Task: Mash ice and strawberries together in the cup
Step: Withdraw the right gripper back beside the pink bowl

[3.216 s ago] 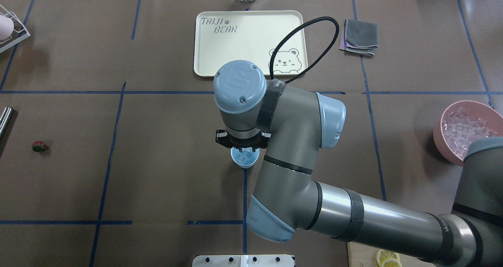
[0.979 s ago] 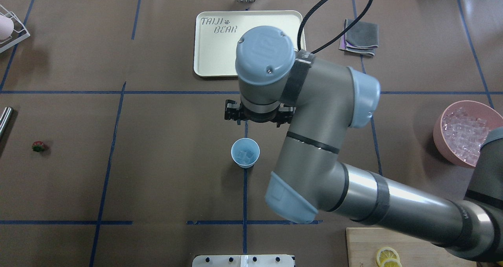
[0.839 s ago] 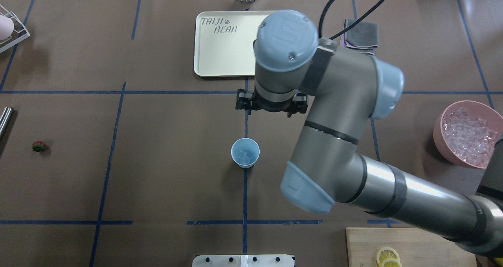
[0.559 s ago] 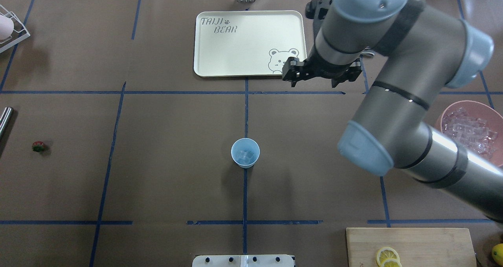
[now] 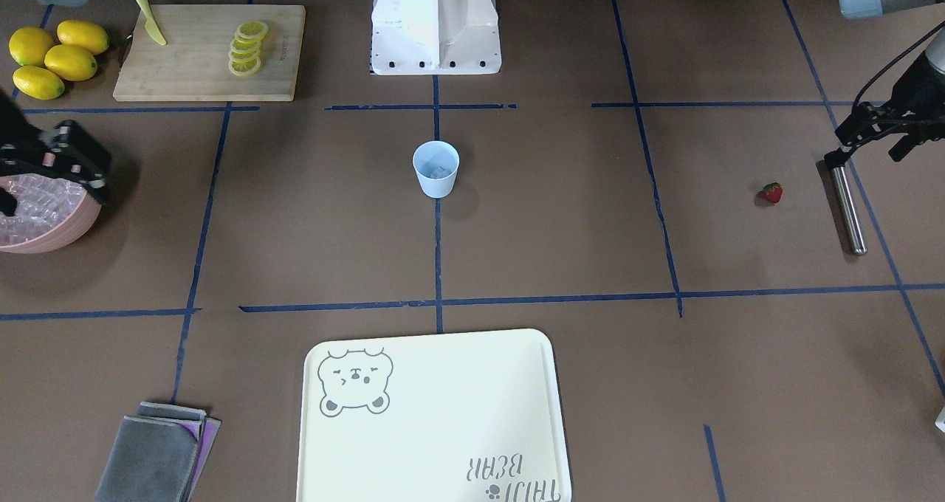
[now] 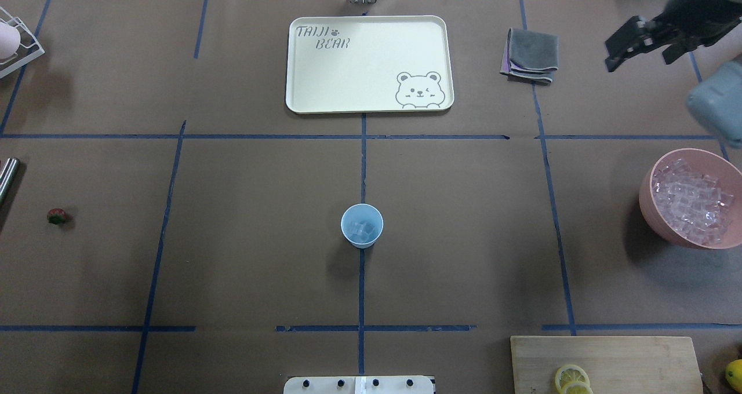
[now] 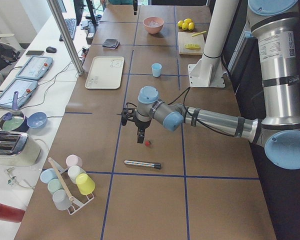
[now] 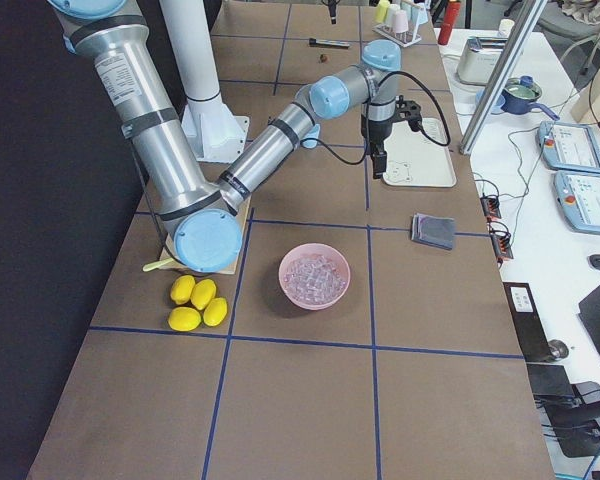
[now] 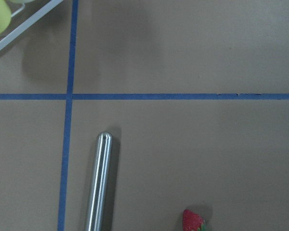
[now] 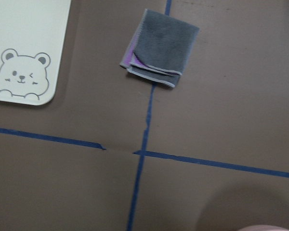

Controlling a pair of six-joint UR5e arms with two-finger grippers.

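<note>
Two grippers are being logged. One small pale-blue plastic tumbler (image 6: 362, 226) is standing upright at the table's middle, on a blue tape line, and is holding a few small clear ice cubes (image 6: 363, 229). One small red strawberry with a green top (image 5: 772, 192) is lying well apart from the tumbler on the robot's left. One polished metal rod (image 5: 846, 207) is lying just beside the strawberry, on the side away from the tumbler, without touching it. The left gripper (image 5: 871, 144) is hanging above the rod's robot-side end; its fingers are apart. The right gripper (image 6: 640, 49) is hovering high at the far right, near one folded grey cloth (image 6: 530, 55) and beyond one large pink bowl (image 6: 644, 200) heaped with ice; its fingers are apart too. One cream bear-printed tray (image 6: 348, 75) is lying on the far side of the tumbler. One wooden cutting board (image 6: 603, 359) is carrying lemon slices (image 6: 568, 379). Four whole lemons (image 5: 52, 59) are sitting beside the board.
</note>
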